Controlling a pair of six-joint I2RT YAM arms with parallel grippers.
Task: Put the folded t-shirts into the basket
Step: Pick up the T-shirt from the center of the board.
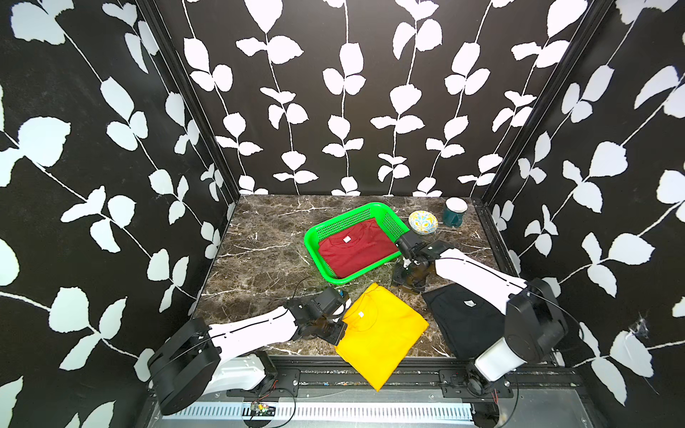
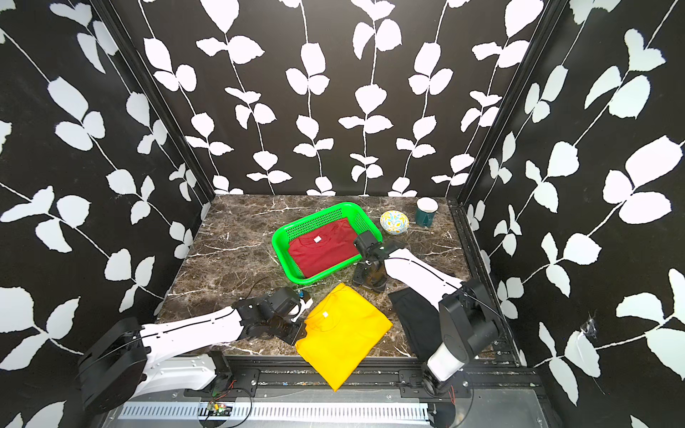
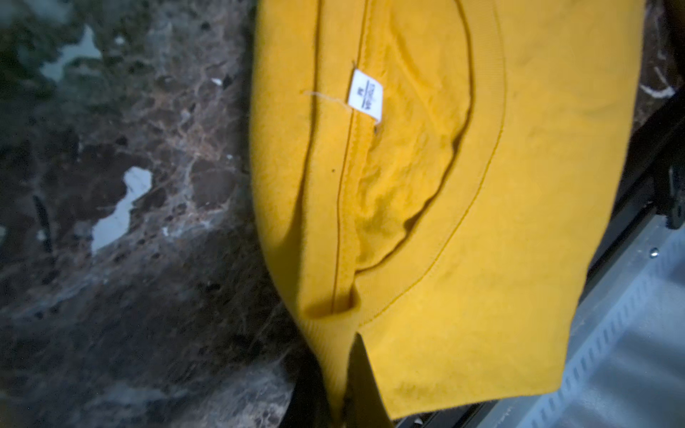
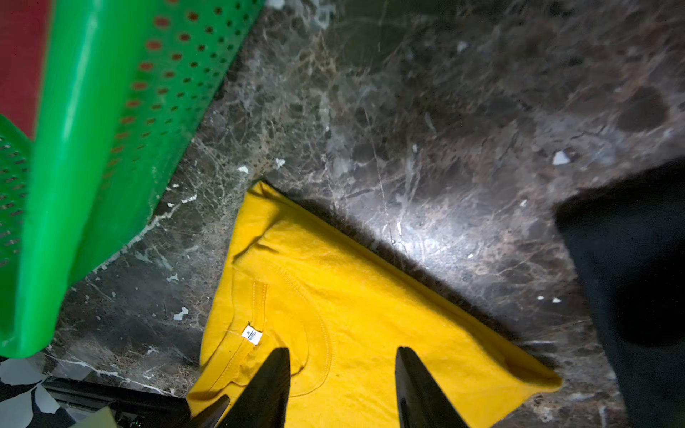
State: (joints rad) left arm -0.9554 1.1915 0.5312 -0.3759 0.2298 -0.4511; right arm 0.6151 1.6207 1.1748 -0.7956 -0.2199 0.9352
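We have the dark red folded cloth shirt (image 1: 357, 252) in the green mesh plastic basket (image 1: 310, 242). Our left gripper (image 1: 338, 332) pinches the near yellow shirt (image 1: 383, 333), the right gripper (image 4: 341, 352) is open and empty, and the black shirt (image 1: 463, 320) is not yet in.

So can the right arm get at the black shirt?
Probably yes: the right gripper is open and empty, nothing lies on the black shirt. It sits partly under that arm's own forearm, though, so the arm must pull back.

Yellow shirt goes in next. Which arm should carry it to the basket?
Left. The left hand is shut on the yellow shirt at its edge; the right hand hangs open, empty, beside the basket.
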